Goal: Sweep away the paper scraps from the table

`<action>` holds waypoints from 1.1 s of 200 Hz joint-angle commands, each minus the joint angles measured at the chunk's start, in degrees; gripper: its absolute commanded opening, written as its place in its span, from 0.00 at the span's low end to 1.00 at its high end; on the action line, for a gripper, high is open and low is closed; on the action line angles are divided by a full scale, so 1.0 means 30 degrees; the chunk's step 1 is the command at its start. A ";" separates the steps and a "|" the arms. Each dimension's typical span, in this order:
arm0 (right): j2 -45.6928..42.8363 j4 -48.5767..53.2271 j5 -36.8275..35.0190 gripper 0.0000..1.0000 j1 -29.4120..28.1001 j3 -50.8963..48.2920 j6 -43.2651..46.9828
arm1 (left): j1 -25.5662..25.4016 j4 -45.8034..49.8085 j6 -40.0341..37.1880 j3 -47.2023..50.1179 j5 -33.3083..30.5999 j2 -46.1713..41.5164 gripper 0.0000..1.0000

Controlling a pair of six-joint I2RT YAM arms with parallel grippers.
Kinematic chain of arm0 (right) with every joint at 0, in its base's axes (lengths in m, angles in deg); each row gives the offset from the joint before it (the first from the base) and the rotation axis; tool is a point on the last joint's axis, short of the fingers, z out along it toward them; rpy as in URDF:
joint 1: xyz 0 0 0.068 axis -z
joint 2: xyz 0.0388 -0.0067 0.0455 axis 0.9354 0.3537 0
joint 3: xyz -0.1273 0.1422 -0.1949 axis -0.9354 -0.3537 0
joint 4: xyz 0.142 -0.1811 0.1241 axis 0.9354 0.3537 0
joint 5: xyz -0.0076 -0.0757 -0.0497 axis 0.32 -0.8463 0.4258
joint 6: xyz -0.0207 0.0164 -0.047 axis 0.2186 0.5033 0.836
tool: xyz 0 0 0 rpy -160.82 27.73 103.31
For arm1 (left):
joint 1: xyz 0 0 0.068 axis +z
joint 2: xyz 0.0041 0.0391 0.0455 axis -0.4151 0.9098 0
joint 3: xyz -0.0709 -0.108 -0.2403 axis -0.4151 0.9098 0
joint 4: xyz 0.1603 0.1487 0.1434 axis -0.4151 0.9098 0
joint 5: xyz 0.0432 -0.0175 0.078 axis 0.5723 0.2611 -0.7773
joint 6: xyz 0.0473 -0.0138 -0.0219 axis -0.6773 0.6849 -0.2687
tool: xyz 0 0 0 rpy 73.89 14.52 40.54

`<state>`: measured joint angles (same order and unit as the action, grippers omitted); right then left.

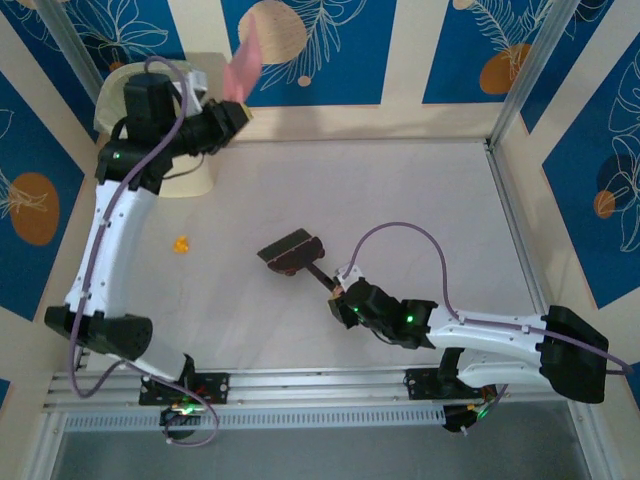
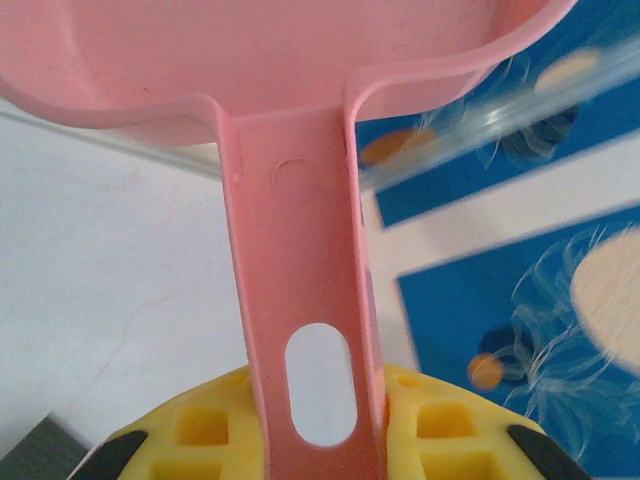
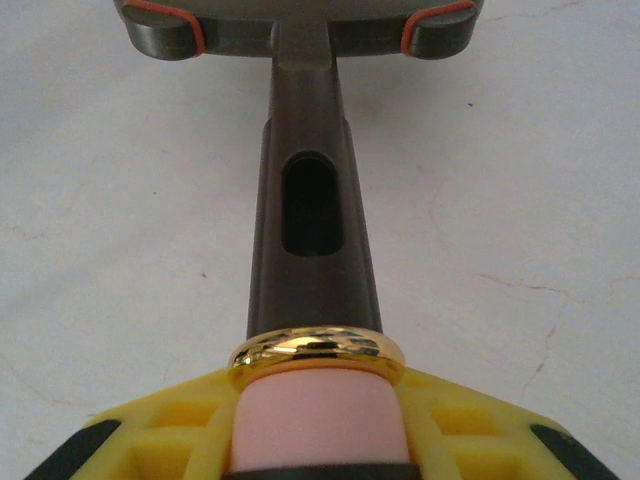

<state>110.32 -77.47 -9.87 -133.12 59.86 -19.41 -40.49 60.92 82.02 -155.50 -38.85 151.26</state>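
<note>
the left gripper (image 1: 236, 108) is up at the far left corner, clamped on the handle of a pink dustpan (image 1: 243, 62). the dustpan is held off the counter (image 1: 420, 200) and looks blurred against the blue-and-beige wall (image 1: 320, 50). just beside it stands a pale bin (image 1: 190, 180), partly covered by the left arm. in the left wrist view the yellow fingers (image 2: 165, 445) pinch the dustpan (image 2: 300, 260) handle from both sides, with the handle's oval hole just above them. the pan's inside is hidden from this side.

the right gripper (image 1: 336, 291) sits low near the middle of the counter, closed on the end of a dark brush (image 1: 290, 252). the brush head points to the far left of the gripper. in the right wrist view the fingers (image 3: 205, 405) hold the pink grip below a gold ring. the brush (image 3: 310, 200) head, trimmed in orange, is at the top edge over the bare counter (image 3: 520, 150). i cannot tell if the head touches it.

one orange scrap (image 1: 181, 244) lies on the counter, left of the brush head and near the left arm, touching neither.
</note>
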 commanded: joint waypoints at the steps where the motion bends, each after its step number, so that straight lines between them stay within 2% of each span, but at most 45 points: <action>1: -0.0470 -0.0607 0.0194 0.00 0.0067 -0.0100 -0.0595 | -0.1587 0.4248 -0.4480 0.1388 -0.3644 -0.1885 0.00; 33: -0.0772 -0.1001 0.0446 0.00 0.0085 -0.0466 -0.0690 | -0.2705 0.5305 -0.6181 0.6273 -0.6211 -0.5364 0.00; 65: -0.0646 -0.1495 0.0852 0.00 -0.0055 -0.0659 -0.0706 | -0.2852 0.5512 -0.7392 1.0963 -0.8256 -0.8770 0.00; 101: -0.0213 -0.1369 0.0587 0.00 -0.1104 -0.0008 0.0082 | -0.2852 0.5234 -0.8546 1.4227 -0.9524 -1.1672 0.00; 122: 0.0410 -0.1270 0.1023 0.00 -0.1696 0.1147 0.0480 | -0.2822 0.4614 -0.8951 1.5467 -1.1421 -1.2926 0.00; 141: 0.1690 -0.1082 0.1657 0.00 -0.1786 0.2736 0.0285 | -0.2806 0.4397 -0.9133 1.6181 -1.2715 -1.3246 0.00; 175: 0.5529 -0.0763 0.2160 0.00 -0.1816 0.6892 0.1321 | -0.2584 0.3256 -0.9180 1.7930 -1.3160 -1.4016 0.00; 199: 0.8614 -0.0605 0.2285 0.00 -0.1720 0.9812 0.1932 | -0.1584 0.3178 -0.9146 1.8221 -1.2922 -1.4149 0.00; 220: 1.0947 -0.0730 0.2945 0.00 -0.1366 1.2065 0.2247 | 0.0037 0.3335 -0.9006 1.8386 -1.3299 -1.4104 0.00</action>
<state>137.24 -77.89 -3.58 -138.17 89.46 -15.32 -44.89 72.96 56.08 -100.81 -76.40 109.56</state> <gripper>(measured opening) 0.306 0.224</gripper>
